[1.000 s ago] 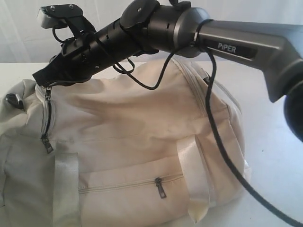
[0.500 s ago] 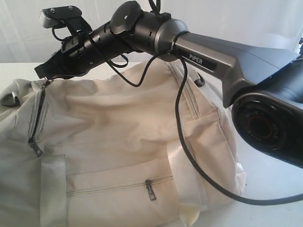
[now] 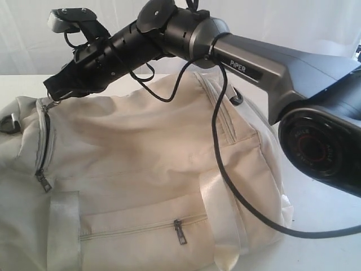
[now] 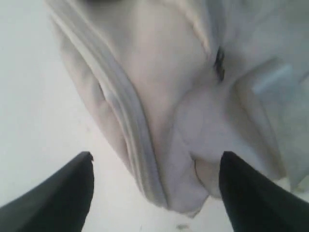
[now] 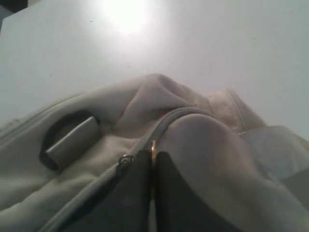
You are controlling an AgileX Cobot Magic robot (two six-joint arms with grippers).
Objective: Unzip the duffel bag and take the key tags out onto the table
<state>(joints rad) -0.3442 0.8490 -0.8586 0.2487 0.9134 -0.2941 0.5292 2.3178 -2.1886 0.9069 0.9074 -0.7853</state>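
Observation:
The cream duffel bag (image 3: 141, 147) lies on the white table (image 3: 324, 217) and fills most of the exterior view. My right arm reaches across it, and the right gripper (image 3: 52, 93) is shut on the zipper pull (image 3: 54, 103) at the bag's upper left end. In the right wrist view, the right gripper (image 5: 153, 153) pinches a thin brassy pull beside the slider (image 5: 126, 159). In the left wrist view, the left gripper (image 4: 157, 155) is open, its dark fingers wide apart above the bag's end (image 4: 164, 121) and the table (image 4: 34, 96). The key tags are hidden.
A second zipper pull (image 3: 42, 180) hangs at the bag's left end, and the side pocket's pull (image 3: 179, 231) is lower front. A black D-ring (image 5: 70, 140) on a strap sits by the zipper. The right arm's cable (image 3: 217, 147) drapes across the bag.
The right arm has swung, bringing its large joint into view at right. The bag's left end has shifted left and sagged, with the right gripper still shut on the pull.

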